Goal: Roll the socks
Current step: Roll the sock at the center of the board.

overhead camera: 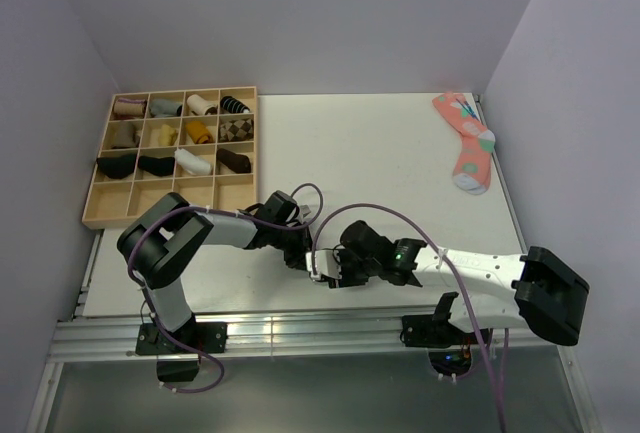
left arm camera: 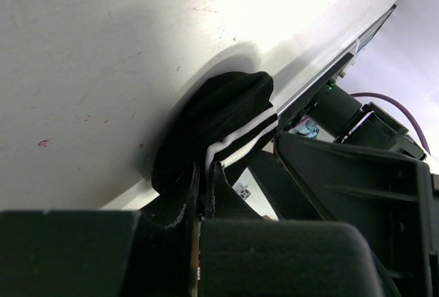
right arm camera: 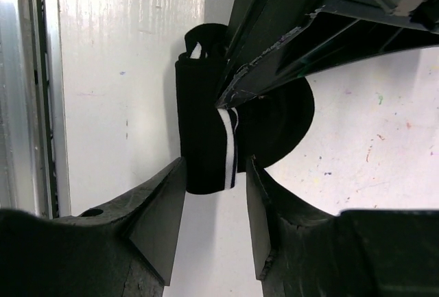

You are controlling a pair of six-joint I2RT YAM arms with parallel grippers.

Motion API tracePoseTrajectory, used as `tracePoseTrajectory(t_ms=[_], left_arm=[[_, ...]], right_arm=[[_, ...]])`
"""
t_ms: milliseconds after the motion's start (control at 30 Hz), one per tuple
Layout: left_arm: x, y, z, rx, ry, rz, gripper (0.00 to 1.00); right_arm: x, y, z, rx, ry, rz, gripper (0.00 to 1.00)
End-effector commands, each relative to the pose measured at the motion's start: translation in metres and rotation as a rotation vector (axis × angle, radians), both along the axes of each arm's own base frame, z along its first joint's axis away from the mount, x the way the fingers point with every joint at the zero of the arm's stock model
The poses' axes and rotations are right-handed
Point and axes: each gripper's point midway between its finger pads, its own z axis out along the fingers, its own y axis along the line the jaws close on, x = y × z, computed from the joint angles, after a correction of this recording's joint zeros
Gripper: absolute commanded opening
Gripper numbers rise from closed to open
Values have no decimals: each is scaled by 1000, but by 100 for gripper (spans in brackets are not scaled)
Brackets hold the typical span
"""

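Observation:
A black sock with thin white stripes at the cuff (left arm camera: pixel 226 115) lies bunched on the white table near its front edge. My left gripper (left arm camera: pixel 204 173) is shut on the striped cuff. In the right wrist view the sock (right arm camera: pixel 206 139) hangs folded, and my right gripper (right arm camera: pixel 216 167) is open with one finger on each side of the sock's lower end. The left gripper's fingers (right arm camera: pixel 274 43) reach in from the upper right of that view. In the top view the left gripper (overhead camera: pixel 298 249) and the right gripper (overhead camera: pixel 330 268) meet, and they hide the sock.
A wooden compartment tray (overhead camera: pixel 92 215) with several rolled socks stands at the back left. A pink patterned sock (overhead camera: pixel 466 141) lies at the back right. The table's front edge and metal rail (overhead camera: pixel 300 331) run just below the grippers.

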Motion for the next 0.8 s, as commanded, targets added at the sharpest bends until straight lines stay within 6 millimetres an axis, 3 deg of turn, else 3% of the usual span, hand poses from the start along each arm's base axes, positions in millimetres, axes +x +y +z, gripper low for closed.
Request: tracePoseTrajectory(t_ms=[0, 433, 767], left_arm=[[-4, 6, -10, 24, 1, -15, 0], [-4, 7, -11, 18, 4, -17, 0], [-4, 7, -11, 11, -3, -22, 0]], right_arm=[[-2, 6, 8, 43, -20, 36, 48], [-14, 7, 1, 13, 47, 77, 48], [-2, 8, -11, -46, 24, 50, 46]])
